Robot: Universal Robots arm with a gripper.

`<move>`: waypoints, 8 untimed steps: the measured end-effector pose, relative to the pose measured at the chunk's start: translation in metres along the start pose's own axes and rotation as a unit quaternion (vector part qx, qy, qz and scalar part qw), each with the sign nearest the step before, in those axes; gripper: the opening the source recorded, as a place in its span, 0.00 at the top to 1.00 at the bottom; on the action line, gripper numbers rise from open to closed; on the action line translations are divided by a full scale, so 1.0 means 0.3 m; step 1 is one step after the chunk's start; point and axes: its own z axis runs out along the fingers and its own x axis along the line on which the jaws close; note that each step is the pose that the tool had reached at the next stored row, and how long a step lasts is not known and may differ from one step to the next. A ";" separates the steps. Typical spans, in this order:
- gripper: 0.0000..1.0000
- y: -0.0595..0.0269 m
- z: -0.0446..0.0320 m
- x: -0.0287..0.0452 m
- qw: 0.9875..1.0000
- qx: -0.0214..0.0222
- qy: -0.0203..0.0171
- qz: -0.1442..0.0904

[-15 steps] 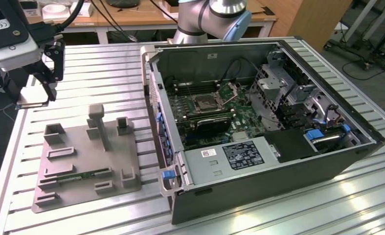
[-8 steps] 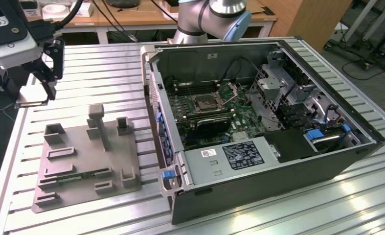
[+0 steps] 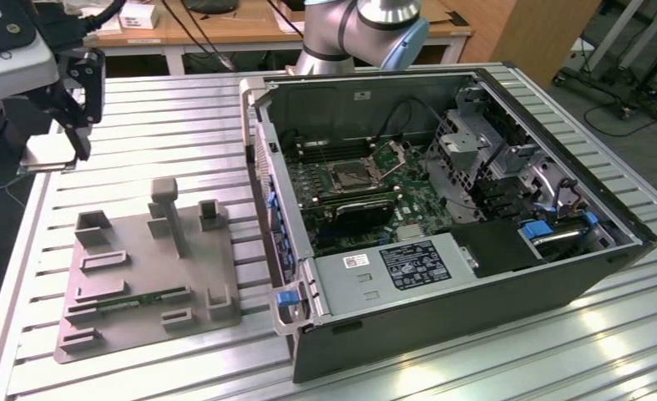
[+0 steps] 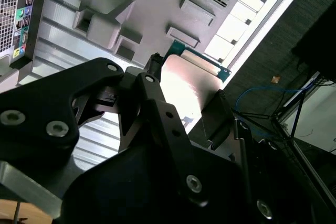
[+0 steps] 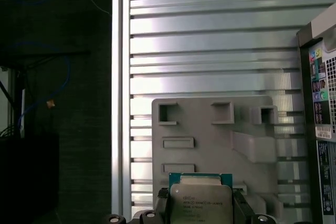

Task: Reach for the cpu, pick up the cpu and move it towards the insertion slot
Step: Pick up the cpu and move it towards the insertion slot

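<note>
The cpu (image 5: 200, 203) is off the desk (image 3: 172, 109), clamped in the claw (image 3: 55, 152) at the exterior view's left, over the desk's outer edge. In the first wrist view its pale metal top faces the camera, with a green edge showing along one side. A dark finger (image 5: 161, 206) presses on each of two opposite sides. The second wrist view shows the same chip (image 4: 189, 85) pinched between the black fingers (image 4: 218, 111). The claw is therefore narrowed to the chip's width and holds nothing else.

Past the chip in the first wrist view lies the grey plastic tray (image 5: 220, 129). In the exterior view this tray (image 3: 138, 259) sits flat on the slatted desk, nearer the camera than the claw. Several posts stand up from it, and a green circuit strip (image 3: 138, 298) rests in one recess. The claw is well apart from those posts.

Bare slats run from the claw toward the computer case (image 3: 440, 284). The case lies on its side with the top open. Its near wall (image 3: 264, 159) stands between the chip and the board inside.

The insertion slot (image 3: 348, 174) sits on that green board, its hinged plate (image 3: 393, 154) tipped up, well apart from the cpu. The arm (image 3: 361, 33) rises behind the case.
</note>
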 end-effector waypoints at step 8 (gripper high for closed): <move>0.45 0.001 -0.025 0.000 1.000 0.000 0.000 0.000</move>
